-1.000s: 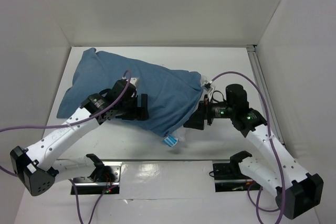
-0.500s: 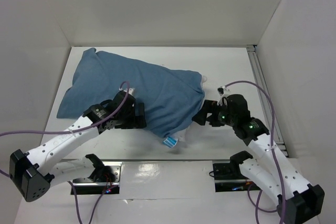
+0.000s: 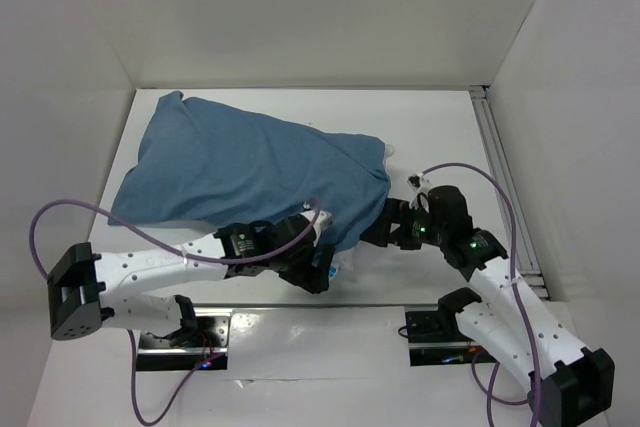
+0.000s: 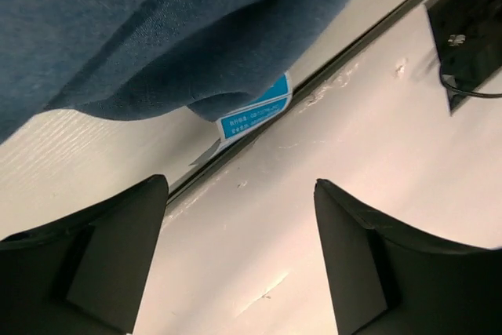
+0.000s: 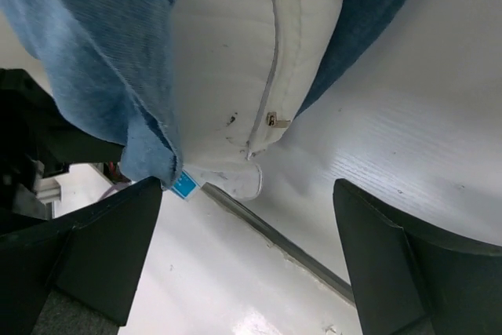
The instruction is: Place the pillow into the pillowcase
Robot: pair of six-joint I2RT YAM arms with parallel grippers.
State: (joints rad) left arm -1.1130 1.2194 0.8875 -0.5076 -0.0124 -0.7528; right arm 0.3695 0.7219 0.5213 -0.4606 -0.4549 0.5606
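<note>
1. The left gripper (image 3: 318, 269) stands with its jaws wide apart and grips nothing; only bare table (image 3: 440, 127) shows between its fingers (image 4: 118, 249).
2. It sits low at the near corner of the pillowcase (image 3: 250, 162), close to a blue label (image 4: 252, 114) poking out from under the cloth.
3. The right gripper (image 3: 378, 230) is also spread wide and empty, touching nothing.
4. It faces the pillowcase's open right end, where the pillow (image 5: 227, 60) shows its white zipped edge.
5. The pillow lies mostly inside the blue case, which stretches from the far left of the table towards the middle.
</note>
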